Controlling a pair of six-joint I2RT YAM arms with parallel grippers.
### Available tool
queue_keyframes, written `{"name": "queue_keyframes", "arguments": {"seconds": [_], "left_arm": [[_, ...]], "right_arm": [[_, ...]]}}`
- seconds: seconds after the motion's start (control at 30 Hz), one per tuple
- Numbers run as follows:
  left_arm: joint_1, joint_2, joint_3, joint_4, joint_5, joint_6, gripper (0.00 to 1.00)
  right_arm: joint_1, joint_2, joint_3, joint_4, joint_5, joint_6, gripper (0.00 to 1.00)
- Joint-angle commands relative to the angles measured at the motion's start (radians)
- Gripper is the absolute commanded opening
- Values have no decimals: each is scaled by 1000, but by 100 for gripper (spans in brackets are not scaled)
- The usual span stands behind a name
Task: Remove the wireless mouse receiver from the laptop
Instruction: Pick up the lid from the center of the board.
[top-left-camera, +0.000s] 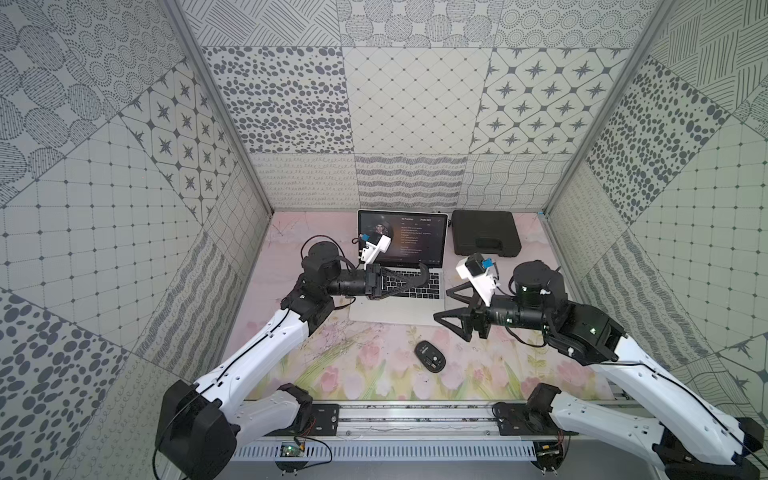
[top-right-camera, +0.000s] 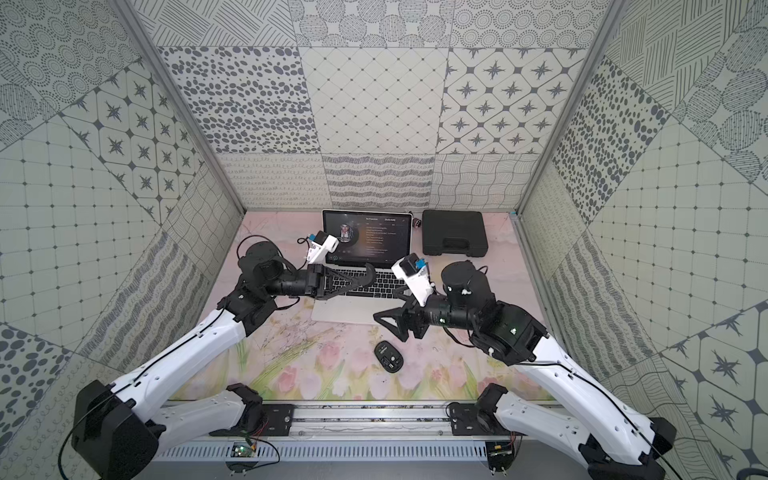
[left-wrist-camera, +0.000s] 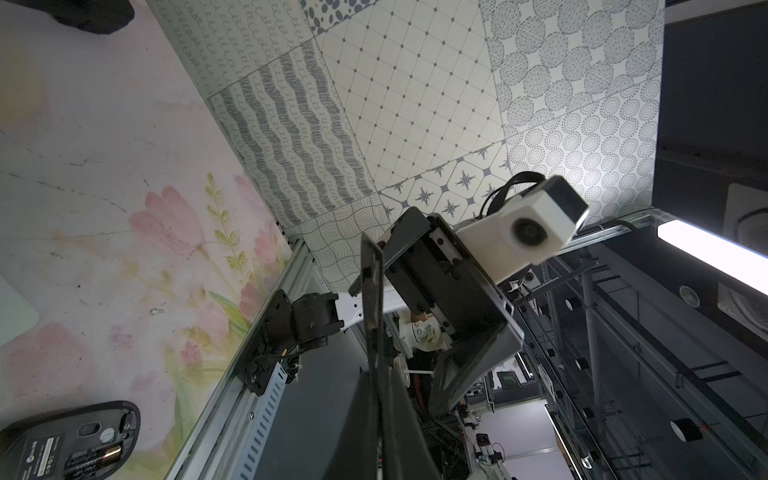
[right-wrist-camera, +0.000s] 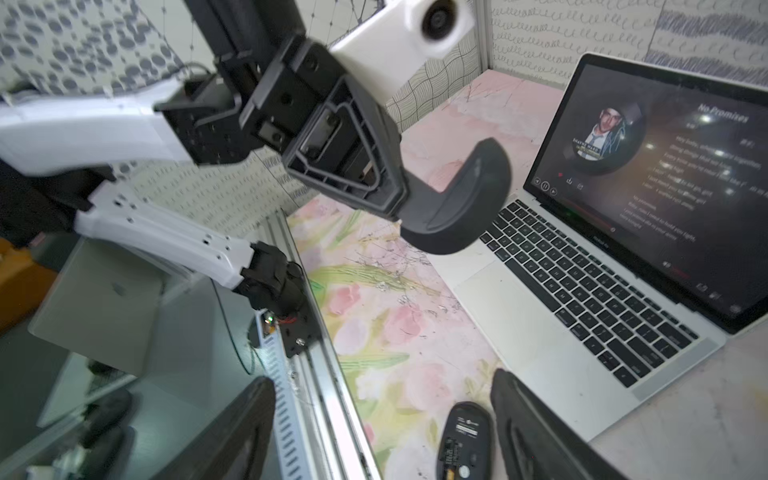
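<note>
L gripper tight on curved black shell over laptop kbd; R gripper splayed nr mouse, toolbox at back.

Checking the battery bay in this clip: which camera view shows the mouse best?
The left wrist view: the mouse lies underside up, cover off, with its battery and label close and sharp, though the frame edge clips it. The right wrist view is close too, clipped at the bottom. Both top views show it whole but small.
</note>
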Motion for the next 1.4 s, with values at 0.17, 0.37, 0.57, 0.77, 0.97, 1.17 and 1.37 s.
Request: {"name": "queue_keyframes", "arguments": {"seconds": [0.17,0.37,0.57,0.77,0.97,1.17,1.37], "left_arm": [[12,7,32,-244,177,163,0],[10,16,-9,-165,173,137,0],[5,40,-24,-80,164,83,0],[-7,51,-22,-67,155,79,0],[-11,50,-19,-30,152,61,0],[-12,37,-19,-53,155,78,0],[-11,35,-17,-77,156,96,0]], "right_arm": [[-31,-124,-176,252,146,-59,96],[-406,54,-165,450,-577,608,77],[-352,98,-217,683,-641,812,71],[-303,142,-258,809,-641,900,55],[-266,184,-279,844,-626,937,53],[-287,131,-269,670,-533,840,60],[-265,76,-147,304,-360,573,66]]}}
